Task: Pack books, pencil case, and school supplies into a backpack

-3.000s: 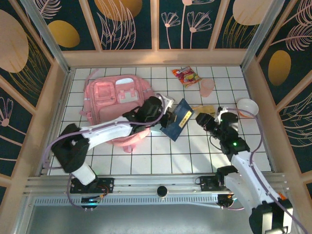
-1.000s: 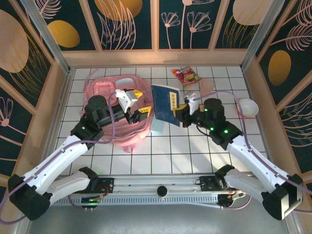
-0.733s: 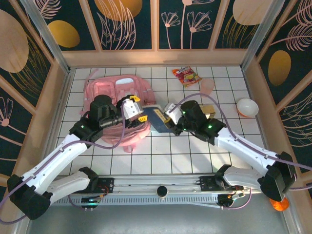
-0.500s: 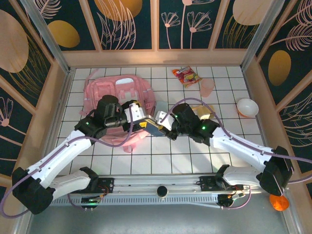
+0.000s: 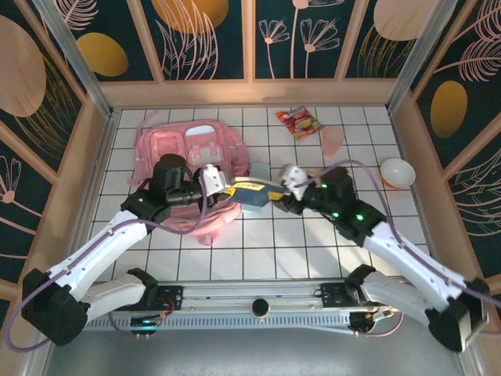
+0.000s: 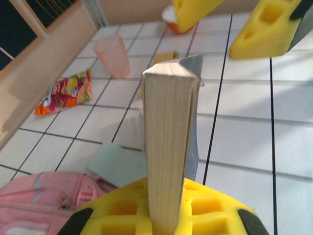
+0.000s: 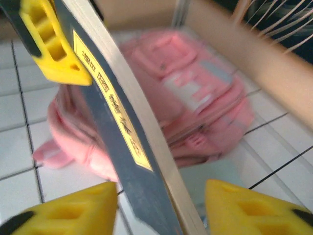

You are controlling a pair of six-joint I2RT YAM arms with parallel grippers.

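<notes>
Book [image 6: 168,147] clamped edge-on in left claw [image 6: 166,218], right claw [image 7: 159,208] apart astride it.

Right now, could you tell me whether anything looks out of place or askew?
The navy book hangs on edge in mid-air, clamped at one end by the left gripper beside the pink backpack; nothing looks spilled or damaged.
</notes>
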